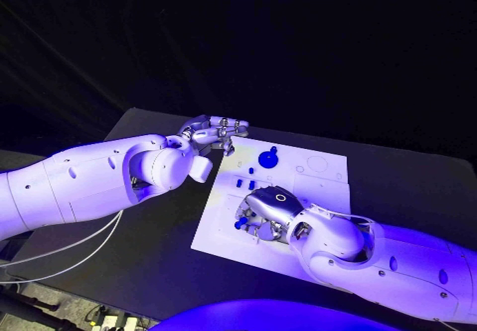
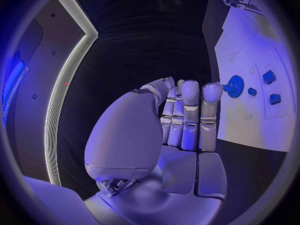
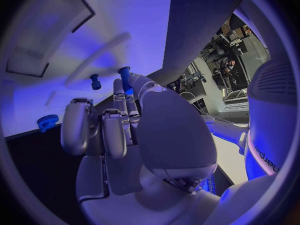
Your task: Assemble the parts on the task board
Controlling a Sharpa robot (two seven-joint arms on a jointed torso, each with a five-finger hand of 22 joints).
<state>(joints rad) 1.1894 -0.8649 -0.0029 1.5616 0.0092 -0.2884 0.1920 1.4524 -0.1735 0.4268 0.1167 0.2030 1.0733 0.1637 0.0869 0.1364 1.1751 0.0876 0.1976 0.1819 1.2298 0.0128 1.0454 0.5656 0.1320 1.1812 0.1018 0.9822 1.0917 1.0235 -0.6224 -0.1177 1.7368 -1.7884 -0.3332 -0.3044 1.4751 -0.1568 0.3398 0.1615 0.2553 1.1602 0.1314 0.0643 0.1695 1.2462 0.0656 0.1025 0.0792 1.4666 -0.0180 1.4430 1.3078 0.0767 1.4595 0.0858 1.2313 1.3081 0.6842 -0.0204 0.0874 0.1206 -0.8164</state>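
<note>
The white task board (image 1: 318,181) lies in the middle of the black table. A blue gear (image 1: 268,159) sits on its far part, with small blue pieces (image 1: 242,183) just nearer. My right hand (image 1: 270,209) hovers low over the board's near half and pinches a blue peg (image 3: 125,79) between thumb and a finger; the peg's tip (image 1: 240,223) shows beside the fingers. Another blue peg (image 3: 95,81) stands in the board close by. My left hand (image 1: 215,132) is at the board's far left corner, fingers (image 2: 189,114) straight and side by side, holding nothing.
The left wrist view shows the gear (image 2: 235,86) and three small blue blocks (image 2: 269,77) on the board (image 2: 250,120) beside my left hand. Bare black table (image 1: 149,248) lies left of the board. White cables (image 1: 60,252) hang off the table's left edge.
</note>
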